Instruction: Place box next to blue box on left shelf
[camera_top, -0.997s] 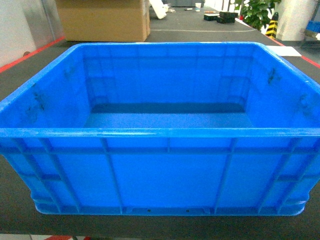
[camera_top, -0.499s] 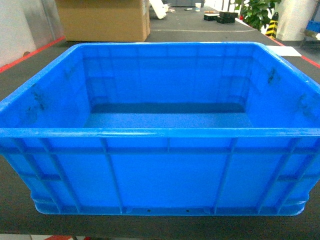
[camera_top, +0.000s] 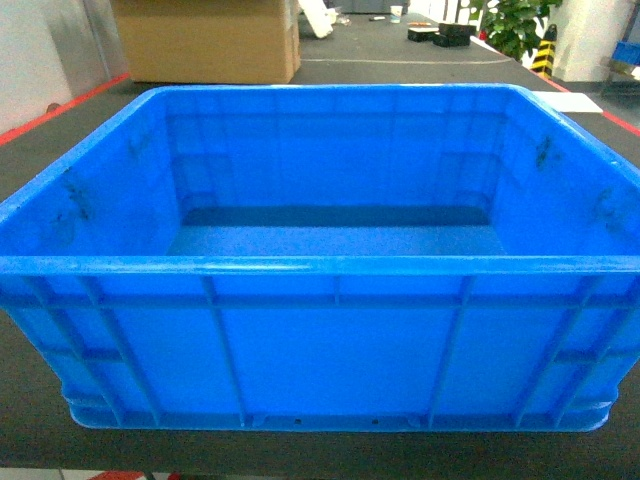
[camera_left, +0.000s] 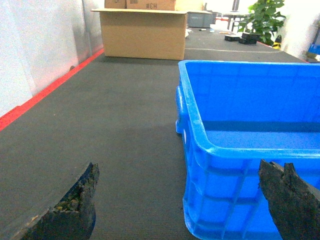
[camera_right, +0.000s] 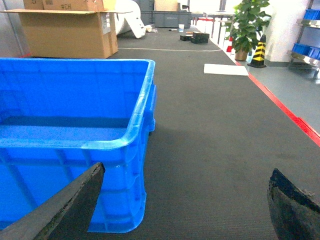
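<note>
1. A dark grey ribbed floor is seen stretching away in all three views, edged by a red line along the white wall on the left and by another red line on the right.
2. The box, a bright-blue crate with ribbed walls and a thick rim, is seen standing upright on that floor directly ahead in the head view, filling most of the picture; nothing is seen lying on its smooth floor.
3. A large brown cardboard carton is seen well behind the box, near the left wall, with its flaps open.
4. A green potted plant is seen far back on the right, with a yellow-and-black striped cone just beside it.
5. A flat white sheet is seen lying on the floor to the right, beyond the box.
6. The left claw is seen spread wide, one finger out over the floor and the other in front of the near left corner of the box, touching nothing.
7. The right claw is likewise spread wide, one finger in front of the near right corner of the box and the other out over the floor, holding nothing.
</note>
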